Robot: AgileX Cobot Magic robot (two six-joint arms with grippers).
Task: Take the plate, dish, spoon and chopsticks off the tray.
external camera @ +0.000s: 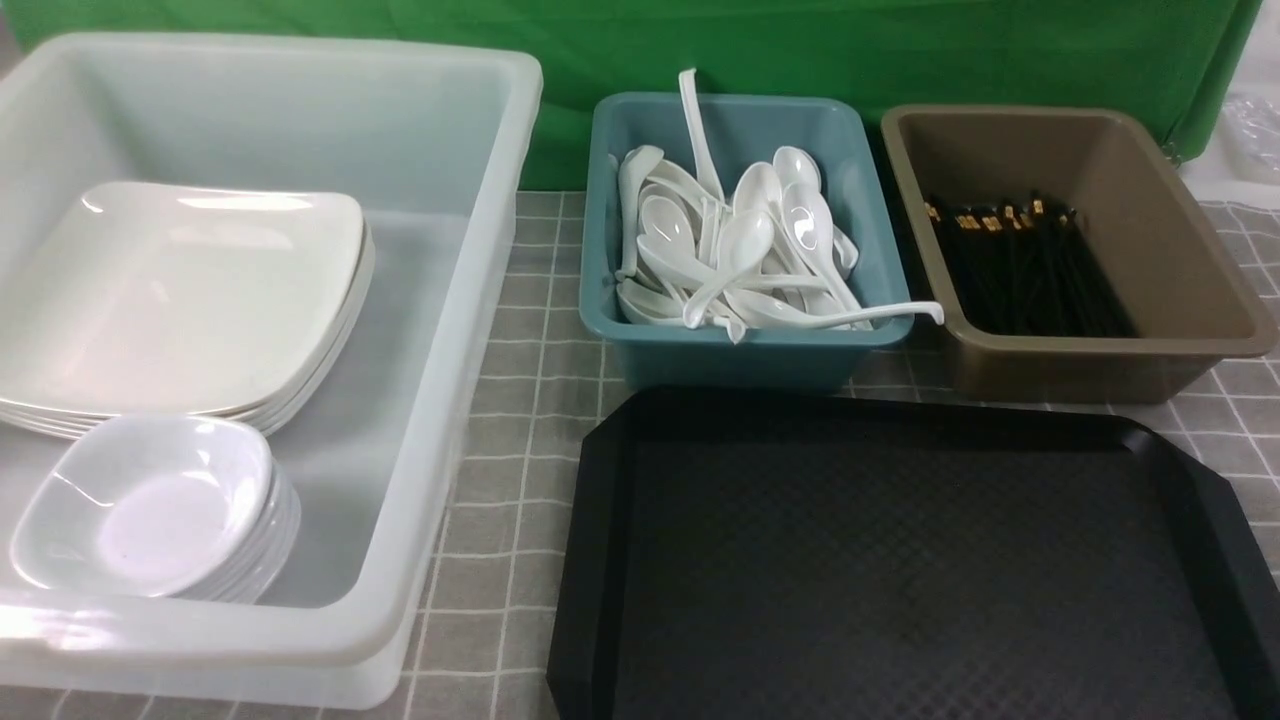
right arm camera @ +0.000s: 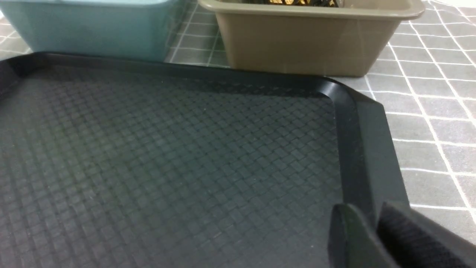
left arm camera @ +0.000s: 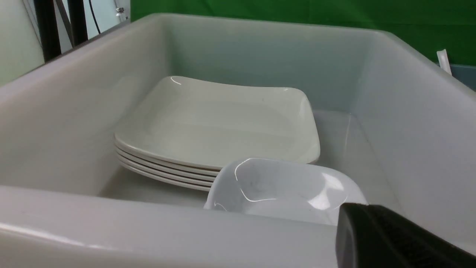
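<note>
on the left stands a big cloudy white bin (external camera: 440,400) on the grey checked cloth (external camera: 520,500). inside it, at the back, lies a stack of big square white plates (external camera: 190,300). the top plate lies flat on the others. in the front part of the bin sits a stack of small deep white dishes (external camera: 150,510), just beside the plates and touching their front edge. the bin's tall front wall hides the low part of the dishes from the left wrist view.

the left gripper (left arm camera: 390,238) shows only as a dark finger close to the bin's front wall, near the dishes. it is clenched shut and holds nothing that i can see.

in the middle at the back is a teal tub (external camera: 740,340) full of white soup spoons (external camera: 750,250), all in a heap. one long handle sticks up and one hangs over the front rim.

to the right is a brown tub (external camera: 1180,300) with a bunch of black chopsticks (external camera: 1020,270) with gold bands lying in it.

in front of both tubs lies the black tray (external camera: 900,560). its bumpy floor is bare.

the right gripper (right arm camera: 375,238) hangs over the tray's right rim. its fingers stand a little apart, with the tray's rim seen in the gap, and i cannot tell if it grips it.
</note>
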